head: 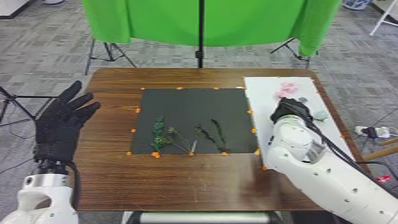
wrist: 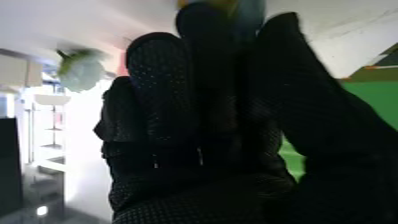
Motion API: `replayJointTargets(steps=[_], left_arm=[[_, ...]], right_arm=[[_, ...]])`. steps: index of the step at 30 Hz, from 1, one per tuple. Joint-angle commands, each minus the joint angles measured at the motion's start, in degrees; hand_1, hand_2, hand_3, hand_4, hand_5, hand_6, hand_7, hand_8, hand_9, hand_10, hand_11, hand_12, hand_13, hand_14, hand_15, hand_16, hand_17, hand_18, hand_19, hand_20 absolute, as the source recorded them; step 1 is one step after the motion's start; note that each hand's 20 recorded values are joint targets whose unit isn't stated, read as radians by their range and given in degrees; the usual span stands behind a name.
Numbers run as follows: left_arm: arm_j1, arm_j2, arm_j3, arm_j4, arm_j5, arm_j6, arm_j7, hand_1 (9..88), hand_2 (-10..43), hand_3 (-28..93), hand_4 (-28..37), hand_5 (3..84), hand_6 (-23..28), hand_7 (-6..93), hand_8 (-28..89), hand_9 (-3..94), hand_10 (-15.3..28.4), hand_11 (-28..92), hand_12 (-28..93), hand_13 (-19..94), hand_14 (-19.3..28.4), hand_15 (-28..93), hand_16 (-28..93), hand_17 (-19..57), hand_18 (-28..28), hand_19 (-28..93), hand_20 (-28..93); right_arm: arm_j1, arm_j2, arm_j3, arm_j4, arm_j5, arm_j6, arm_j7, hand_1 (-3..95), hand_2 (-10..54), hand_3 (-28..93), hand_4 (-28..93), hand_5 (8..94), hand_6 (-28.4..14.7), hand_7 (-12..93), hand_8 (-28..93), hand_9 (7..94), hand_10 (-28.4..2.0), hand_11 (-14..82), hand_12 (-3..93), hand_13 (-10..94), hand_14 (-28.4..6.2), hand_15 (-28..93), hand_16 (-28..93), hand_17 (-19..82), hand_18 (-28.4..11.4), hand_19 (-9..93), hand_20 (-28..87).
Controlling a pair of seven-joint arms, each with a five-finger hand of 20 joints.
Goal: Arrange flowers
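Note:
My left hand (head: 64, 122) is open over the table's left edge, fingers straight. My right hand (head: 291, 108) is low over the white board (head: 266, 86), close to a pink flower (head: 287, 90) and a small bluish flower (head: 303, 99). A pale flower (head: 321, 115) lies beside its wrist. Green stems (head: 159, 132) and thin sprigs (head: 219, 132) lie on the black mat (head: 195, 102). In the right wrist view my right hand (wrist: 200, 125) has partly curled fingers; a blurred bluish thing (wrist: 250, 17) is near the fingertips, contact unclear, and a pale flower (wrist: 82, 71) is off to the side.
Orange markers (head: 253, 131) line the mat and the board on the brown wooden table (head: 191, 185). Behind the table hang green cloths (head: 155, 22) with a black stand pole (head: 201, 35) between them.

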Motion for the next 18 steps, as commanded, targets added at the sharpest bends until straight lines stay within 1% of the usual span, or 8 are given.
replayJointTargets(steps=[1, 4, 5, 8, 11, 12, 15, 18], left_arm=[[0.67, -0.73, 0.08, 0.35, -0.1, -0.1, -0.53, 20.2, 7.3, 77, -28.3, 35.3, 6.5, 13.4, -10, 32.2, 17.6, 25, 11, 23, 24.3, 52, -7, -9.9, 25.6, 53, 14], [0.73, -0.77, 0.04, 0.36, -0.14, -0.21, -0.47, 20.2, 7.3, 77, -28.3, 35.3, 6.5, 13.4, -10, 32.1, 17.6, 25, 11, 23, 24.3, 52, -7, -9.9, 25.5, 53, 14], [1.0, -0.8, -0.05, 0.21, -0.09, -0.14, -0.42, 20.2, 7.3, 77, -28.3, 35.3, 6.5, 13.5, -10, 32.1, 17.6, 25, 11, 23, 24.4, 52, -7, -9.9, 25.5, 53, 14], [1.01, -0.78, -0.16, 0.23, -0.07, -0.13, -0.36, 20.2, 7.3, 77, -28.3, 35.2, 6.4, 13.6, -10, 32.2, 17.7, 25, 11, 23, 24.4, 52, -7, -9.9, 25.6, 53, 14], [0.61, -0.6, -0.24, 0.25, 0.03, -0.28, -0.6, 20.3, 7.3, 77, -28.3, 35.3, 6.5, 13.6, -11, 32.2, 17.7, 25, 11, 23, 24.3, 52, -7, -9.9, 25.5, 53, 14], [0.4, -0.36, -0.1, 0.32, -0.01, -0.21, -0.42, 20.3, 7.3, 77, -28.3, 35.3, 6.5, 13.6, -11, 32.2, 17.7, 25, 11, 23, 24.3, 52, -7, -9.9, 25.5, 53, 14], [-0.03, -0.11, -0.05, 0.3, 0.02, -0.19, -0.61, 20.3, 7.3, 77, -28.3, 35.2, 6.5, 13.6, -11, 32.2, 17.7, 25, 11, 23, 24.3, 52, -7, -9.9, 25.5, 53, 14], [-0.85, 0.03, 0.19, 0.32, 0.28, -0.52, -1.3, 20.3, 7.3, 77, -28.3, 35.2, 6.5, 13.7, -11, 32.2, 17.7, 25, 11, 23, 24.3, 52, -7, -9.9, 25.5, 53, 14]], right_arm=[[-1.7, 1.51, -1.77, 0.96, -2.12, 5.5, -0.24, 61.7, -9.5, 66, -28, 84.6, 0.6, 22, 3, 91.1, -7.5, 15.4, 34.3, 81, -4.7, 55, 23, 41, -19.3, 93, 33], [-0.96, 2.19, -2.63, 0.48, -3.2, 8.62, 0.0, 63.0, -9.5, 65, -28, 85.0, 0.2, 22, 3, 91.6, -7.0, 14.9, 34.5, 82, -3.5, 52, 25, 42, -18.1, 93, 31], [-1.02, 2.19, -2.48, 0.1, -4.08, 9.44, -0.18, 63.2, -9.5, 66, -28, 85.1, 0.1, 22, 4, 91.7, -6.8, 14.8, 34.6, 83, -3.3, 51, 25, 42, -17.9, 93, 30], [-0.14, 2.31, -2.94, -1.65, -5.55, 11.97, -0.89, 63.4, -9.5, 66, -28, 85.5, -0.1, 22, 4, 92.0, -6.6, 14.9, 34.6, 83, -3.1, 51, 26, 43, -18.2, 93, 31], [1.24, 1.28, -3.71, -3.77, -7.78, 13.53, -2.65, 63.2, -9.5, 67, -28, 85.9, -0.4, 22, 3, 92.1, -6.8, 14.9, 34.7, 84, -3.1, 51, 26, 44, -18.5, 93, 32], [1.63, 0.57, -3.81, -4.51, -8.25, 13.85, -3.56, 63.0, -9.5, 67, -28, 86.1, -0.5, 22, 3, 92.3, -7.0, 14.9, 34.6, 84, -3.1, 51, 27, 44, -18.6, 93, 33], [2.22, -3.21, -3.64, -5.85, -9.64, 13.55, -7.62, 62.8, -9.5, 68, -28, 86.4, -0.6, 22, 4, 92.6, -7.1, 14.8, 34.6, 84, -3.1, 51, 27, 44, -18.7, 93, 33], [3.39, -7.63, -5.15, -6.5, -10.0, 12.2, -11.12, 62.4, -9.5, 69, -28, 86.6, -0.6, 22, 4, 92.8, -7.0, 14.7, 34.7, 85, -3.1, 51, 27, 44, -18.6, 93, 34]])
